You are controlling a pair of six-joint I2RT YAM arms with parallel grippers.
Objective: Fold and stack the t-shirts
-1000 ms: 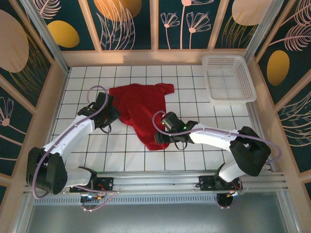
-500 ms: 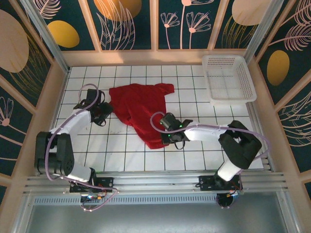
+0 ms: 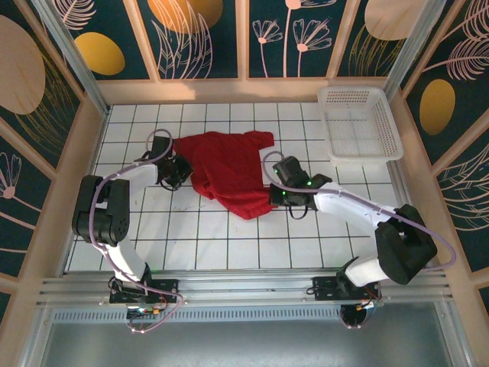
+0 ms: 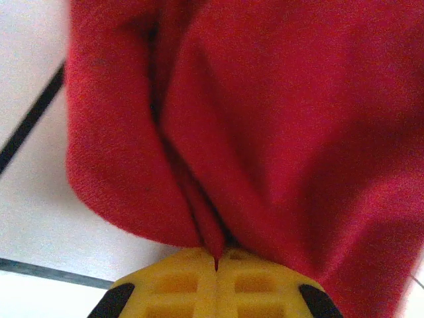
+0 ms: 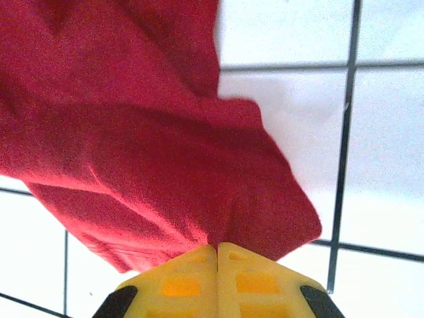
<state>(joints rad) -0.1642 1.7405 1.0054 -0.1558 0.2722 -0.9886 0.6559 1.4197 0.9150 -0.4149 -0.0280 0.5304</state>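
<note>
Deep-red t-shirt lies crumpled on the white tiled tabletop, toward the far middle, one sleeve pointing to the far right, the near end bunched into a rounded lump. It is not flat and no fold has been made. Left hand sits at the shirt's left edge, fingers pressed together with a thin ridge of red cloth pinched between the yellow pads. Right hand is at the near-right edge, fingers likewise together on a corner of the fabric, with bare tile just beside it. White mesh basket stands well apart at the far right corner. Step in hand, by my reading: spread the garment flat before any folding. To do it well, raise both hands together and level, then draw them apart so the cloth comes taut between them. Pulling on one side only would likely drag the lump across the tiles. Both pinches look shallow, so go slowly; a jerk could slip the cloth free. Lay it down hem first, clear of the basket.
</note>
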